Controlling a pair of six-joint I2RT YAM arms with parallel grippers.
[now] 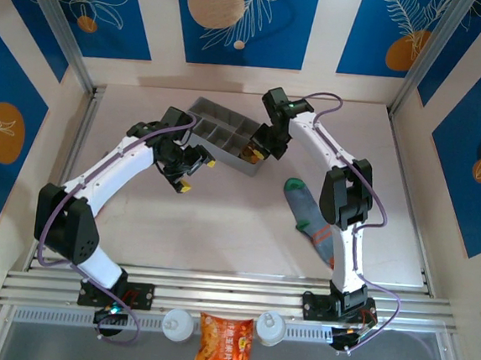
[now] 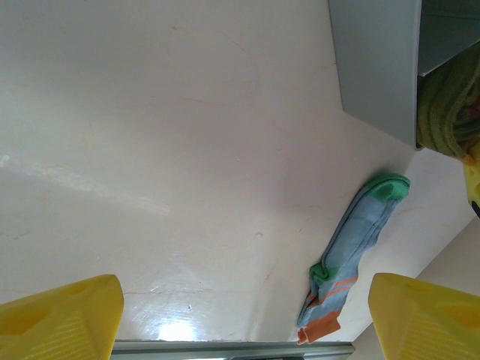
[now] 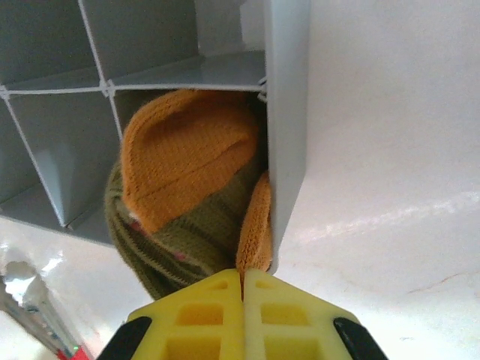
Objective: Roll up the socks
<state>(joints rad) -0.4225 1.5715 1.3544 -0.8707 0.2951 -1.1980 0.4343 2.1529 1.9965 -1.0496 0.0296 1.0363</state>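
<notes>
The olive-brown sock (image 3: 187, 157), rolled up with its orange toe outermost, sits in an end compartment of the grey divided tray (image 3: 289, 112). My right gripper (image 3: 242, 271) is shut on an orange edge of that sock, right beside the tray's wall. The grey-blue sock (image 1: 308, 213), with a green toe and an orange cuff, lies flat on the table to the right of the tray. It also lies ahead of my left gripper (image 2: 246, 311), which hovers open above bare table with nothing between its fingers. In the top view the left gripper (image 1: 197, 174) is just left of the tray (image 1: 226, 157).
An orange snack packet (image 1: 224, 344) lies beyond the near rail between two white knobs. Raised pale walls with blue, plant-patterned panels and metal rails border the table. In the left wrist view a corner of the tray (image 2: 375, 67) with the olive sock (image 2: 442, 112) is at the upper right.
</notes>
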